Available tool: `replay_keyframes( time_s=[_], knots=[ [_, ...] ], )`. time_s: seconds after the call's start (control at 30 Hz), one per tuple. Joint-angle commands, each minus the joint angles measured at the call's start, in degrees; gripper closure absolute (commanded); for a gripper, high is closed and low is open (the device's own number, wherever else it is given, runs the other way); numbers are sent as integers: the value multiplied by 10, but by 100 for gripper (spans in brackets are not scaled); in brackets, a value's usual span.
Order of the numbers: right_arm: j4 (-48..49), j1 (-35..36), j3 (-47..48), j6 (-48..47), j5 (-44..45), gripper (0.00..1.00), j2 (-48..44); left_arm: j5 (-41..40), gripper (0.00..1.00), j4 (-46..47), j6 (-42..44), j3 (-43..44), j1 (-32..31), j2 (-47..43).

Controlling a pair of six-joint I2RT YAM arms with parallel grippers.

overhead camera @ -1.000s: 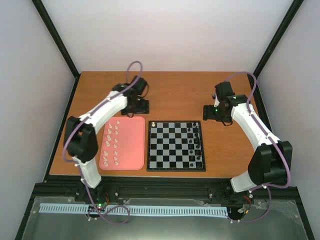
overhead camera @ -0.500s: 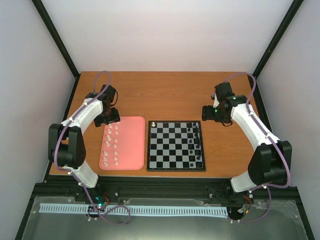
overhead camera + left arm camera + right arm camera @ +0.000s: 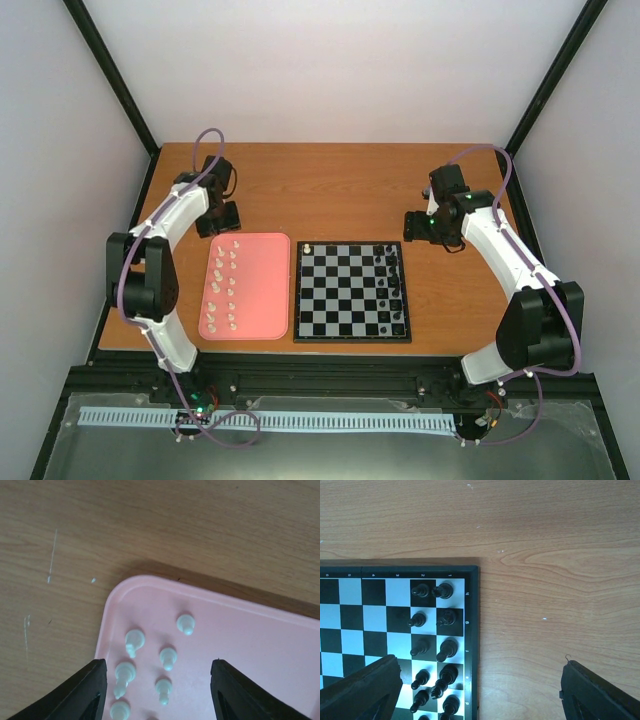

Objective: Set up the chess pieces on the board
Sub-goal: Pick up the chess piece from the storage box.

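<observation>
At the left fingers (image 3: 85,690): spread apart, nothing between, hanging over the far left corner of the pink tray (image 3: 260,650). Directly below, inside that corner: the cream chess pieces (image 3: 168,657), upright in two close columns along the tray's left side.

Judged to be the picking step, with nearly the whole set to go. To do it well:
- Centre on one piece, for choice an end one nearest the tray's far rim.
- Narrow the gap enough beforehand to slip past the neighbours without toppling any.
- Come straight down and pinch low on the stem.
- Lift clear of the rim before heading right.

At the right fingers (image 3: 365,685): spread wide, empty, well to the right of the tray, near the far right corner of the board (image 3: 340,300), its right-hand files crowded with black pieces (image 3: 445,650).

Just right of the tray: the board itself, one cream piece already on the far corner square nearest the tray. Beyond the tray's far and left rims: bare wooden surface (image 3: 340,190), ample room for an approach. Tight only between the two columns and against the raised rim.
</observation>
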Motion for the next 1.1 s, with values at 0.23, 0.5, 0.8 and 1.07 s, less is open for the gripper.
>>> replay_keyframes(
  time_s=[0.23, 0.5, 0.8, 1.07],
  knots=[
    [-6, -6, 5, -4, 13, 0, -2, 21, 51, -8, 46, 82, -27, 96],
    [-5, -6, -4, -2, 21, 0, -7, 27, 62, 6, 50, 69, -32, 125],
    [-6, -6, 1, -3, 24, 0, 0, 17, 62, 15, 51, 50, -32, 132],
    [-7, -6, 4, -3, 27, 0, 2, 21, 66, 25, 51, 47, -31, 149]
  ],
)
